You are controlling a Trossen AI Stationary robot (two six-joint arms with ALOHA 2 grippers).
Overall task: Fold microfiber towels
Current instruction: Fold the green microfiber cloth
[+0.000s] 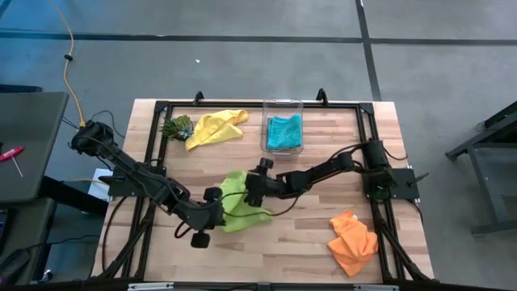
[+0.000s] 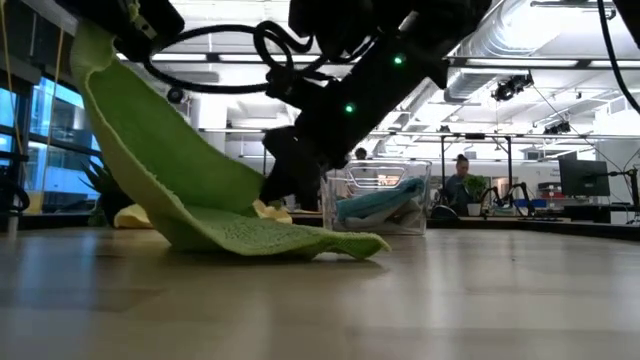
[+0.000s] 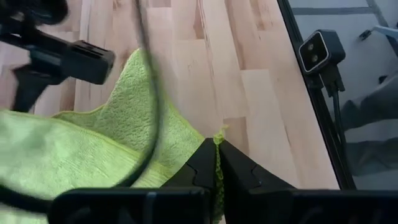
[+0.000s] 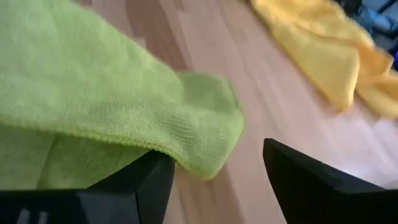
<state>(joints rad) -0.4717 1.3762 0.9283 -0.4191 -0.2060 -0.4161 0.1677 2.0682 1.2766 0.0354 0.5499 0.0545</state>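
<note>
Left hand (image 3: pixel 216 163) is pinched closed on a corner of the lime green towel (image 1: pixel 236 202), lifting that side off mid-surface (image 1: pixel 307 226). Right hand (image 4: pixel 214 171) stands wide at the towel's far edge, gripping nothing. No legible writing anywhere.

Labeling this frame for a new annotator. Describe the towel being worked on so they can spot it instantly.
Start at the wooden table and go to where the two arms meet near its middle. There lies the lime green towel, one corner pinched in the shut left end effector and lifted, the rest trailing on the wood. Unlike the yellow towel and the orange towel, it is held.
</note>
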